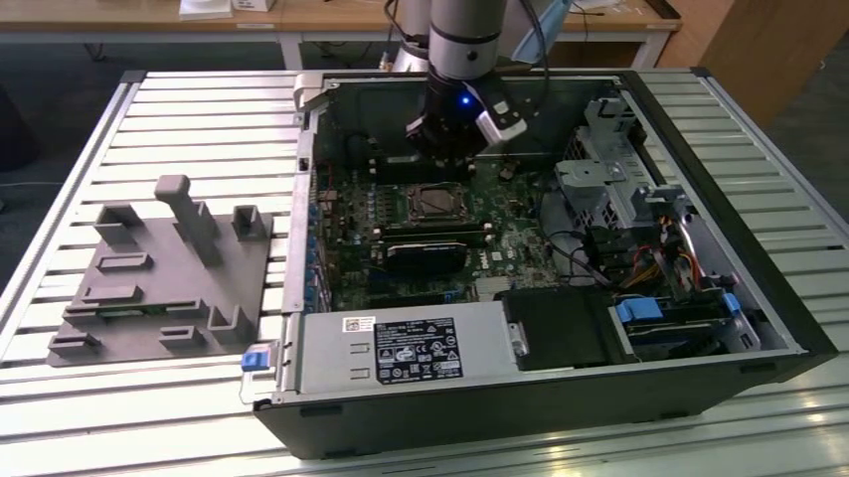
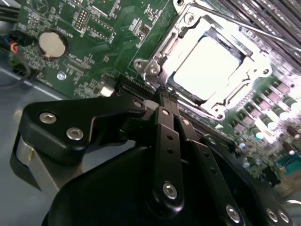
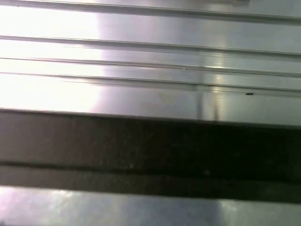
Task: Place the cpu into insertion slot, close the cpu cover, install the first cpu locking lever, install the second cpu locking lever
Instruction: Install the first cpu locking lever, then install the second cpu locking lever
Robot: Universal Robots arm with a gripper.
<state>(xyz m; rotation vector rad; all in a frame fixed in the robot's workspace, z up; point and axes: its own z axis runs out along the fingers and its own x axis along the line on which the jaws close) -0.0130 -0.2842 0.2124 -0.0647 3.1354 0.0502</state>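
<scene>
One cpu (image 2: pixel 207 66) lies seated in the one insertion slot (image 1: pixel 435 202), its pale metal face glaring bright in the second wrist view. One cpu cover (image 2: pixel 188 37) is down around it, the silver frame ringing the chip through its square window. Thin metal lever rods run along the socket's edges in that view; whether they are latched cannot be told.

The gripper (image 2: pixel 165 96) hangs just beside the socket, its two black fingers (image 2: pixel 164 122) pressed together with no gap visible at the tips, holding nothing. In the exterior view the gripper (image 1: pixel 444 164) sits over the board just behind the socket, inside the open computer case (image 1: pixel 743 288).

Around the socket spreads the green motherboard (image 2: pixel 117 28), with one round coin battery (image 2: pixel 51 44) well apart from the socket. In the exterior view, long black memory slots (image 1: pixel 427 237) lie just in front of the socket, and a dark block (image 1: pixel 431 258) sits beyond them. One power supply (image 1: pixel 398 353) with a white label fills the case's near corner; a drive bay (image 1: pixel 603 184) and a bundle of cables (image 1: pixel 663 258) crowd the exterior view's right.

Outside the case, on the exterior view's left, one grey fixture tray (image 1: pixel 159 278) with upright posts rests on the slatted metal table (image 1: pixel 80 397). The first wrist view shows pale metal slats (image 3: pixel 150 42) and a dark band (image 3: pixel 150 150) across them.
</scene>
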